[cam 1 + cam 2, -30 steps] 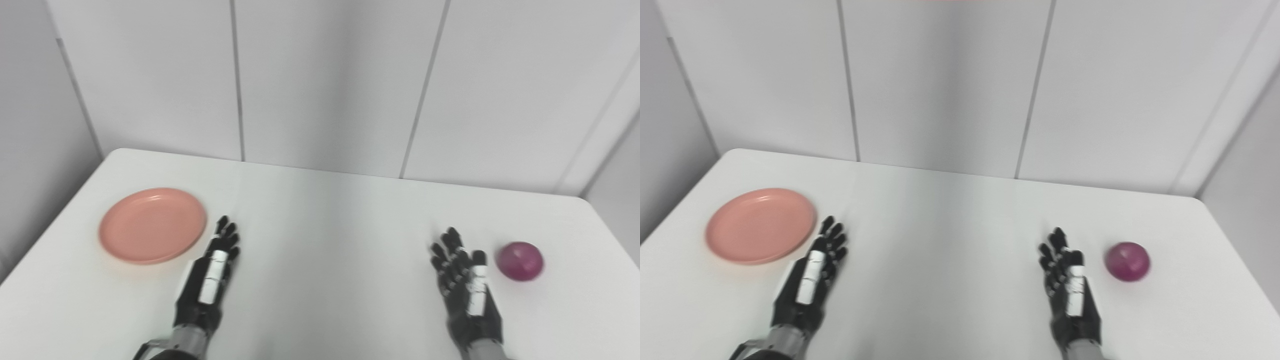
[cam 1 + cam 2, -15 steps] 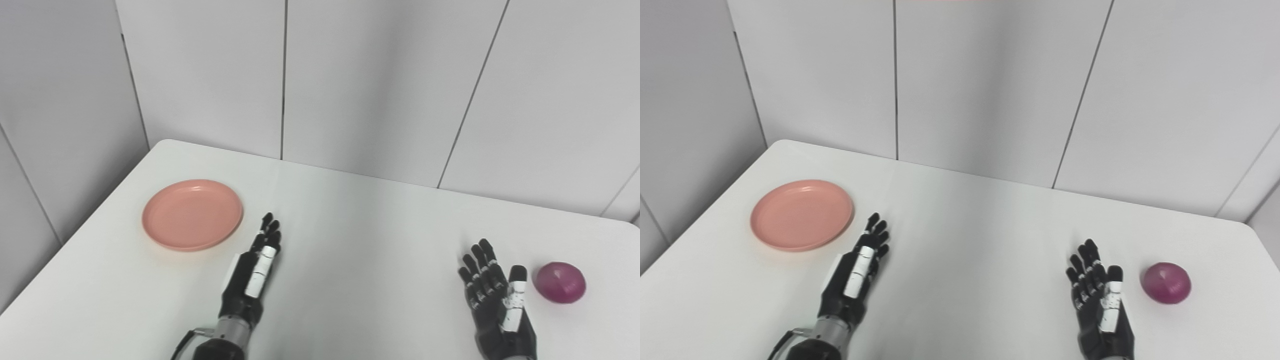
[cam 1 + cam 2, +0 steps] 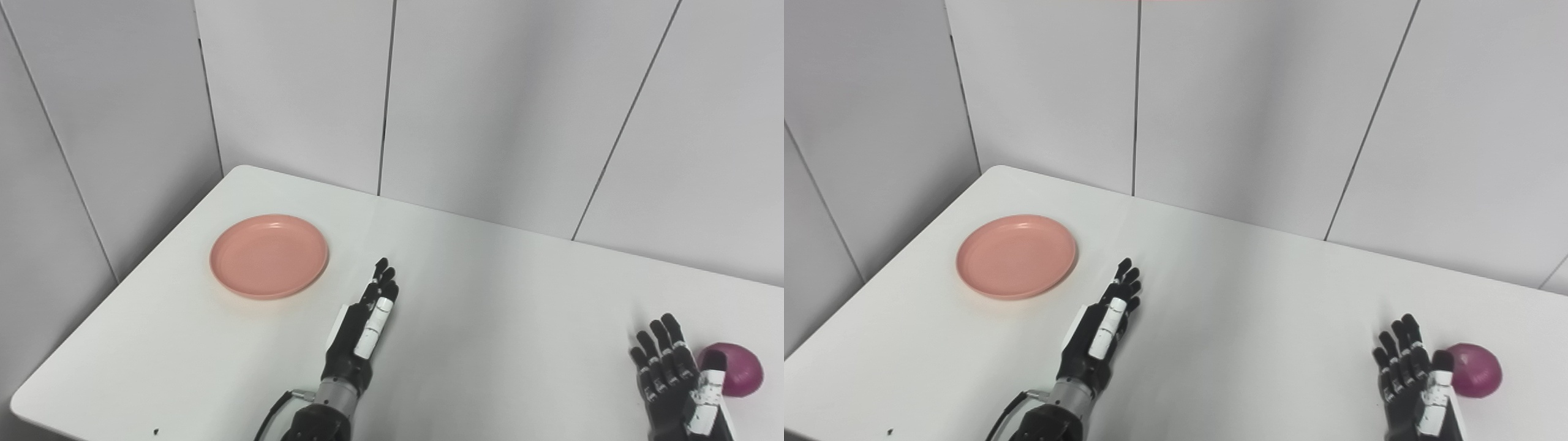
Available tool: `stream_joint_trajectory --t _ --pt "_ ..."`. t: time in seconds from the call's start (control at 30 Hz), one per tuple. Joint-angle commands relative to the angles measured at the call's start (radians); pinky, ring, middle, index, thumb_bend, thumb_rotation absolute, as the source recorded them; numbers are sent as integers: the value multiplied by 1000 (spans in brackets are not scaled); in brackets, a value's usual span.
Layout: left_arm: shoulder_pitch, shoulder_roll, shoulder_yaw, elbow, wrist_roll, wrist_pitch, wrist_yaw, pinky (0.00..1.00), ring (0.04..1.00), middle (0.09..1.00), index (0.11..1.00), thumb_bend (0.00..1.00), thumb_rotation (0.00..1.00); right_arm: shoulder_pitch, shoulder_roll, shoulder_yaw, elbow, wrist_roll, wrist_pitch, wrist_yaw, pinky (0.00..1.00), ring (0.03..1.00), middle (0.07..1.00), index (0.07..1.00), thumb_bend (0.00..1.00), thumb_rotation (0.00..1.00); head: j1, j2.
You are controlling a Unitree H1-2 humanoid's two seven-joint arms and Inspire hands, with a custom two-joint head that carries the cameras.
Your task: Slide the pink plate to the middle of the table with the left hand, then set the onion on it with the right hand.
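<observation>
The pink plate [image 3: 269, 255] lies flat on the white table [image 3: 490, 294] toward its left side, a little apart from the left hand [image 3: 364, 321], which sits just right of it and nearer the robot. That hand is released, fingers straight and close together, pointing away over the tabletop, holding nothing. At far right, the right hand [image 3: 1415, 383] is likewise empty with fingers spread, the purple onion [image 3: 1476, 378] just beside its thumb.
</observation>
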Motion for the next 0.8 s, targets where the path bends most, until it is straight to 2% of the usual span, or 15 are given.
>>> stream_joint_trajectory --t 0.0,0.13,0.33,0.43,0.53,0.67,0.77 --pt "46 1 -1 97 -1 -37 -6 1000 1000 1000 1000 774 871 90 0 -5 119 -11 -3 7 1000 991 997 1000 898 959 1 -4" --pt "42 5 -4 94 -2 -35 -11 1000 1000 1000 1000 788 868 84 3 -4 133 -16 -15 10 1000 993 997 1000 936 951 7 -15" --pt "26 14 -8 -3 -12 37 -19 1000 1000 1000 1000 881 855 80 12 -11 145 -5 -21 17 1000 999 1000 1000 988 924 4 -20" --pt "-16 19 11 -108 -53 136 -26 1000 1000 1000 1000 914 858 82 18 -8 140 -10 -20 12 1000 992 999 999 994 927 -3 -22" --pt "-69 35 42 -190 -108 232 -32 1000 1000 1000 1000 880 882 84 21 -2 138 -19 -28 10 1000 983 992 997 988 939 -4 -22" --pt "-152 68 78 -257 -138 325 -24 1000 1000 996 1000 861 918 86 24 -3 134 -24 -28 8 1000 964 973 975 976 942 4 -24" --pt "-229 103 108 -270 -158 375 -23 1000 1000 996 1000 868 933 85 24 0 135 -33 -34 8 1000 966 974 976 985 945 1 -28"
